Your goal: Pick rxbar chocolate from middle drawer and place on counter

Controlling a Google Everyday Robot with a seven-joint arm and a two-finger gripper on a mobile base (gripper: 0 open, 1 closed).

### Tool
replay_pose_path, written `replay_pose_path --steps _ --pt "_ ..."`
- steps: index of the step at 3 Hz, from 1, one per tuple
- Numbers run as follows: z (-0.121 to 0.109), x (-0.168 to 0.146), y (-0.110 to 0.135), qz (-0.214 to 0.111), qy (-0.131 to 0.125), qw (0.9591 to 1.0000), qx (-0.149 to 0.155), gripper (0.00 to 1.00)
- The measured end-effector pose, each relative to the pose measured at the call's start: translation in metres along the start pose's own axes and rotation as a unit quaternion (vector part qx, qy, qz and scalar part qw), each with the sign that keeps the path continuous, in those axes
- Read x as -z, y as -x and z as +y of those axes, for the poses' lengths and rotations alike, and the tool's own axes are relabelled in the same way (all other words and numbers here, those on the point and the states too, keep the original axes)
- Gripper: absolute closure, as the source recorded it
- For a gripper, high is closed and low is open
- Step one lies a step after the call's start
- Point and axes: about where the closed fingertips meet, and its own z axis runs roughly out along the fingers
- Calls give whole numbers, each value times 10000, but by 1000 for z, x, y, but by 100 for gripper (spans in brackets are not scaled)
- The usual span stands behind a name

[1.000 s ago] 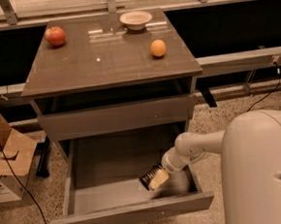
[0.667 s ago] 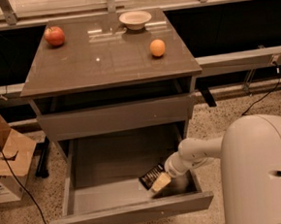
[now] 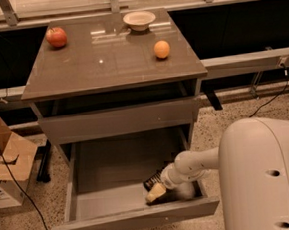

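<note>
The middle drawer [image 3: 108, 162] is pulled fully out, with its pale grey floor exposed and its plain flat front nearest the camera. The gripper [image 3: 157, 191] is inside the middle drawer, low over the floor near the front right corner and just behind the drawer front. The white arm [image 3: 198, 162] reaches into the middle drawer from over its right wall. The rxbar chocolate [image 3: 151, 178], a small black bar with pale stripes, lies on the floor of the middle drawer, directly against the gripper on its rear left side. The gripper is open and is not grasping the bar. The upper drawer front [image 3: 117, 120] sits closed directly above the middle drawer. The counter [image 3: 105, 65] is the glossy slab above the middle drawer, set further back. Three items rest on it: a red apple [image 3: 56, 37] above the left side of the middle drawer, a pale bowl [image 3: 139, 20] above its centre right at the rear, and an orange fruit [image 3: 162, 49] above its right side. A cardboard box [image 3: 8, 167] stands on the floor to the left of the middle drawer.
</note>
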Motion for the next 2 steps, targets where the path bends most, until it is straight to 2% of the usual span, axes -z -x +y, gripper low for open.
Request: replay_pose_path --steps 1,2 --pt "0 2 1 0 0 10000 0 0" --pt "7 -3 4 -42 54 9999 -83 16"
